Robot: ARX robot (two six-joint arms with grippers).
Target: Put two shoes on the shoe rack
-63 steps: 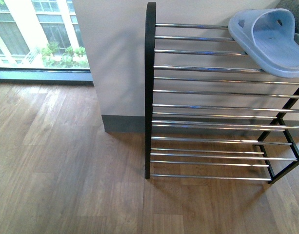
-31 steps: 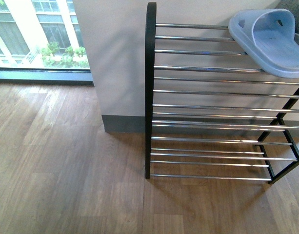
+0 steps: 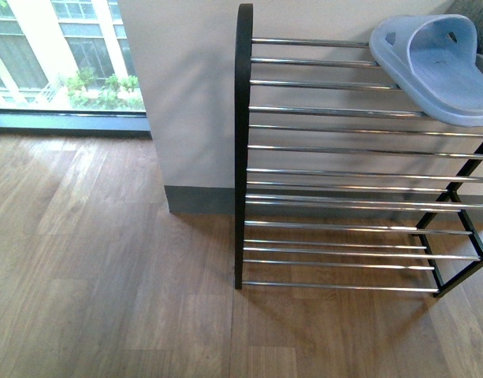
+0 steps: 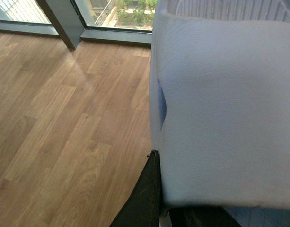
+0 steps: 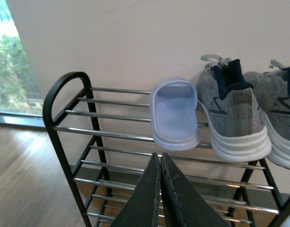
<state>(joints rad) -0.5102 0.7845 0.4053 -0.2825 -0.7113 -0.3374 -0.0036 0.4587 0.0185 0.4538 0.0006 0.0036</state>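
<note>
**Both sneakers sit on the rack's top tier beside a slipper**

The wooden floor lies bare to the left of the shoe rack, running back to a wall and a window. The rack stands against the wall; its black side frame, rounded at the top, closes the left end, and chrome bars form the tiers. In the front view its right part is cut off by the picture's edge.

In the right wrist view the two shoes stand side by side on the top tier, heels outward, toes to the wall. The nearer sneaker shows whole; the second sneaker is cut off at the frame edge. A pale blue slipper lies just beside the nearer sneaker, its heel overhanging the front bar. Between the slipper and the rounded frame the bars are open, as are the lower tiers.

The right hand points at the rack below the slipper, its two dark fingers pressed together, grasping nothing.

The left wrist view is filled mostly by a pale blue ribbed surface, too close to identify with certainty. The left hand shows two dark fingers against that surface's edge; it is closed.
</note>
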